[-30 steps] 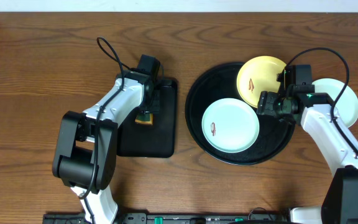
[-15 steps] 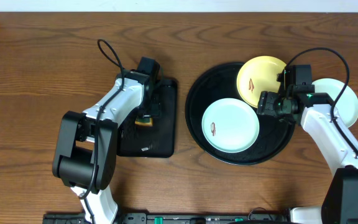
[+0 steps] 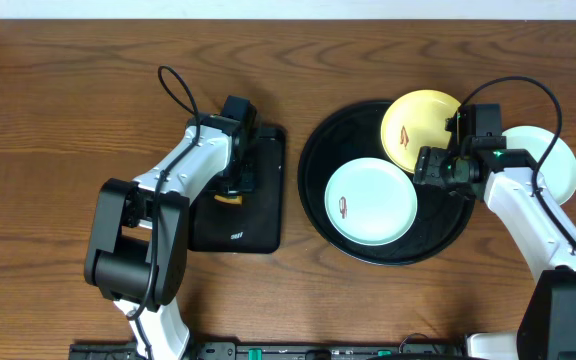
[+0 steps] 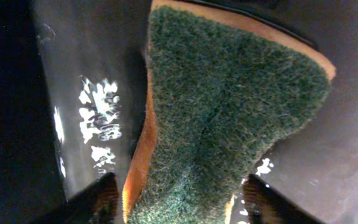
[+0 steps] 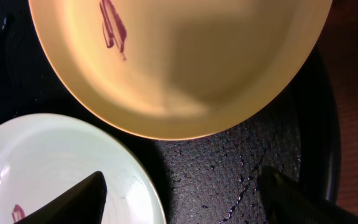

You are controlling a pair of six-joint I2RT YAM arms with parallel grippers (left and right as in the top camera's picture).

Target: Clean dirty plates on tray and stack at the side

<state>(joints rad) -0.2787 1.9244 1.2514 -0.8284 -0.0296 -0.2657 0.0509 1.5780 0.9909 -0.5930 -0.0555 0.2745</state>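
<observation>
The round black tray (image 3: 438, 232) holds a pale mint plate (image 3: 370, 203) with a small reddish smear. A yellow plate (image 3: 418, 128) with a smear leans on the tray's far rim. A second mint plate (image 3: 560, 165) lies on the table to the right, partly under my right arm. My right gripper (image 3: 426, 165) is open and empty. In the right wrist view its jaws (image 5: 185, 205) hang over bare tray floor (image 5: 247, 168), between the yellow plate (image 5: 185, 62) and the mint plate (image 5: 55, 168). My left gripper (image 3: 232, 185) is open around a sponge (image 3: 229, 198).
The smaller rectangular black tray (image 3: 243, 225) lies left of the round tray, under my left gripper (image 4: 179, 202). The sponge (image 4: 229, 106) is orange with a green scouring face, creased down its middle. The wet rectangular tray (image 4: 92, 93) shows behind it.
The sponge has shrunk to a thin strip in the overhead view as my left jaws moved over it. A small mark on the rectangular tray came into view. The right arm has not moved.
</observation>
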